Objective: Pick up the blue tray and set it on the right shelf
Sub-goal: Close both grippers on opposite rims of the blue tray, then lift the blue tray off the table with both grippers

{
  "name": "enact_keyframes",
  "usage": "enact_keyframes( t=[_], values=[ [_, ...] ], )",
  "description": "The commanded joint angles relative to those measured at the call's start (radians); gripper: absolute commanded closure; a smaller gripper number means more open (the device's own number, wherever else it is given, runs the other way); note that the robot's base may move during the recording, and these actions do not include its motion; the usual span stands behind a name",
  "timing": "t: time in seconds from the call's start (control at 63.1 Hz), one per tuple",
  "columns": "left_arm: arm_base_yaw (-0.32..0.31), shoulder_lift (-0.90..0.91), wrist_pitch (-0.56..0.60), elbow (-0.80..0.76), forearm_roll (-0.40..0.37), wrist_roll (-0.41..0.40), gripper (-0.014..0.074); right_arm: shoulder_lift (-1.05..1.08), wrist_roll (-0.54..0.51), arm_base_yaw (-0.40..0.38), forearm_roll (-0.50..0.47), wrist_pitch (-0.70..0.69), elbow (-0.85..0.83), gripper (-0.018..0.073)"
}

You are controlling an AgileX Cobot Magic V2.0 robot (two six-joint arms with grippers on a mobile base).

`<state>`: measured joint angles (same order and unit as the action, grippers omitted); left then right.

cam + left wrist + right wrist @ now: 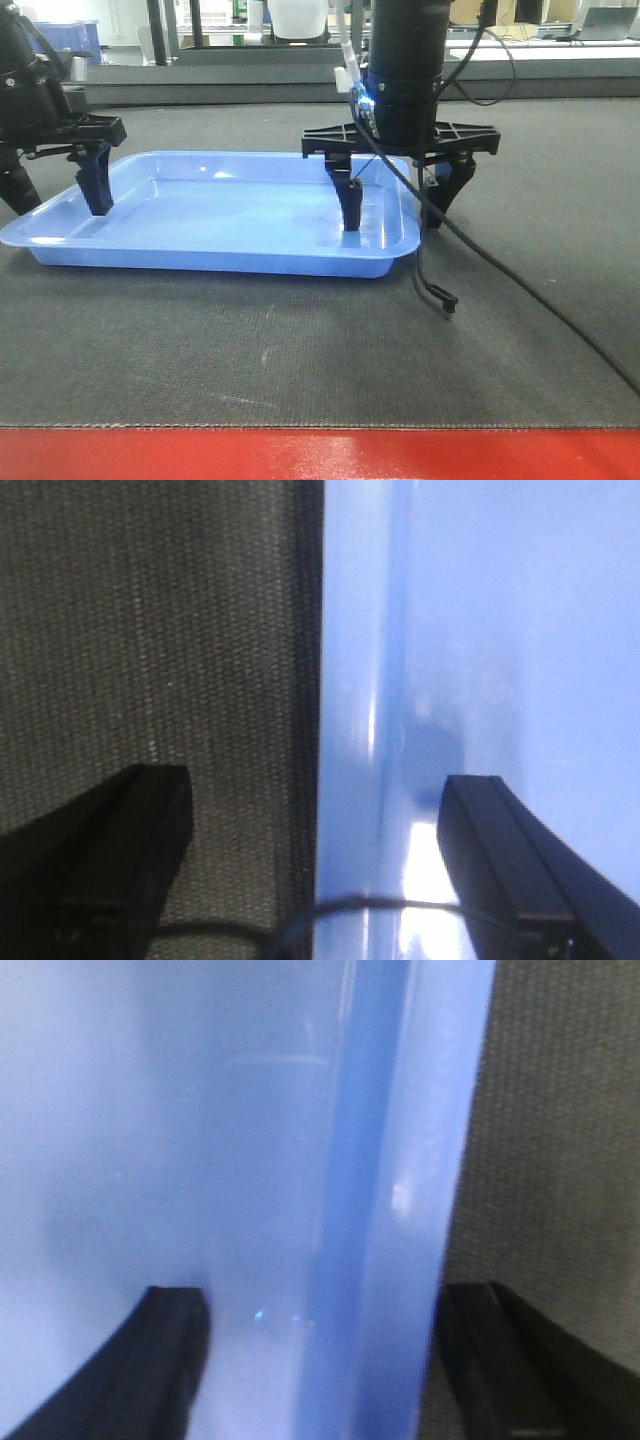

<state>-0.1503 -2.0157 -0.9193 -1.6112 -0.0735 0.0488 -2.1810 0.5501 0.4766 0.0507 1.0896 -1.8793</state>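
The light-blue tray [220, 215] lies flat on the dark mat [300, 340]. My left gripper [60, 205] is open and straddles the tray's left rim, one finger [97, 185] inside and the other outside on the mat. In the left wrist view the rim [350, 680] runs between the open left gripper [315, 785]. My right gripper [392, 222] is open astride the right rim, with one finger [350, 205] inside the tray. The right wrist view shows that rim [420, 1160] between the open right gripper [325, 1298]. The right shelf is out of view.
A red table edge [320, 455] runs along the front of the mat. A black cable [440, 295] hangs from the right arm onto the mat beside the tray. A darker blue bin [75, 40] and benches stand far behind.
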Motion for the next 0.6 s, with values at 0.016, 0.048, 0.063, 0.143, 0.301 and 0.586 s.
enact_keyframes(
  t=[0.016,0.048,0.063,0.143,0.301,0.586],
  values=[
    [-0.007,0.052,0.024,-0.035,-0.016,-0.012,0.0217,0.058,-0.002,-0.004,0.013,-0.014,-0.034,0.0134],
    [-0.007,0.052,0.024,-0.035,-0.016,-0.012,0.0244,0.058,-0.002,-0.004,0.013,-0.014,-0.034,0.0187],
    [-0.007,0.052,0.024,-0.035,-0.016,-0.012,0.0260,0.058,-0.002,-0.004,0.013,-0.013,-0.034,0.0216],
    [-0.007,0.052,0.024,-0.035,-0.016,-0.012,0.0360,0.058,-0.002,-0.004,0.013,-0.003,-0.034,0.0379],
    [-0.007,0.052,0.019,-0.035,-0.016,-0.012,0.0647,0.058,-0.002,-0.004,0.014,0.004,-0.034,0.0536],
    [-0.009,0.066,-0.067,-0.070,-0.016,-0.023,0.0637,0.095,-0.002,-0.004,0.064,0.048,-0.056,0.0537]
  ],
)
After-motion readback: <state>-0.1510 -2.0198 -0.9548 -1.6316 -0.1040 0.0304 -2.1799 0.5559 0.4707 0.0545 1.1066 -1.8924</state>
